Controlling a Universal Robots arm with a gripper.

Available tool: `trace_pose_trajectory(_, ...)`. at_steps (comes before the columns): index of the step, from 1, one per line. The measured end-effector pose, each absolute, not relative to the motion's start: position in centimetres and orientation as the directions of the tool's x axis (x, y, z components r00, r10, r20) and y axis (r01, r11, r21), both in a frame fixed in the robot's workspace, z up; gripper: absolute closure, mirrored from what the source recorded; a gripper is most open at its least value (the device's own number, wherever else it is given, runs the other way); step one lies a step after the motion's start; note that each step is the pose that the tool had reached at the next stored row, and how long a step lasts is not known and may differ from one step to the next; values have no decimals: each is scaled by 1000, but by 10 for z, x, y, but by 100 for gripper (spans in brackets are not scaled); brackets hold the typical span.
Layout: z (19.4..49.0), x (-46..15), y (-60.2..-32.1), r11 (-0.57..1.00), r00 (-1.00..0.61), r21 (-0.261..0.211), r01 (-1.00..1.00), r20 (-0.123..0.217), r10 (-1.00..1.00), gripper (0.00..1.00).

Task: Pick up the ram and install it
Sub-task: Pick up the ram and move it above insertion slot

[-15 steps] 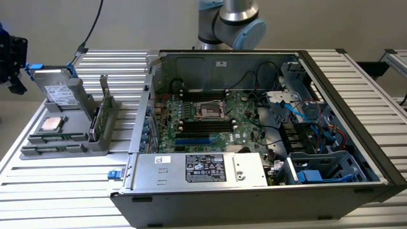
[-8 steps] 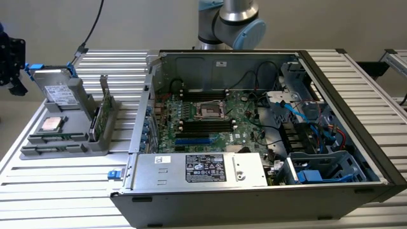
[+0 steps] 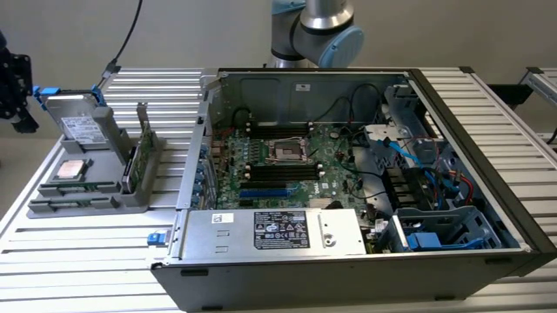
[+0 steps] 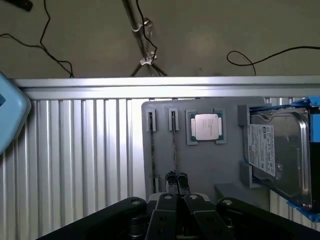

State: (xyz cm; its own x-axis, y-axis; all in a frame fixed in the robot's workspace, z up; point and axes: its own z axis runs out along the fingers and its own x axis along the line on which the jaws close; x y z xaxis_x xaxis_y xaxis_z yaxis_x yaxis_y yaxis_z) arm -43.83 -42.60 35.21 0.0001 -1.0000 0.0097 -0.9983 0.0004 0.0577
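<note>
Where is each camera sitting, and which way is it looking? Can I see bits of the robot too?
Exterior view: sits off the arm, up high, looking down slantwise at the open computer case and, on the exterior view's left, the grey tray with its hard drive and square chip; the robot's arm rises behind the case.
Wrist view: sits on the wrist, looking down past the shut gripper at the tray, chip and drive.
Both share: tray, chip, drive, slatted table.

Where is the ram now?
On the exterior view's left, the ram stands on edge in the gray tray beside the open computer case, in front of the square silver chip.
</note>
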Motion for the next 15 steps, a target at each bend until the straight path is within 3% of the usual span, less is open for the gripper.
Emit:
trace_pose_trajectory(9, 349, -438, -426, -162, 163, 57, -985, 10, -987, 90)
trace_pose_trajectory(15, 349, -438, -426, -174, 175, 57, -983, 10, -985, 88)
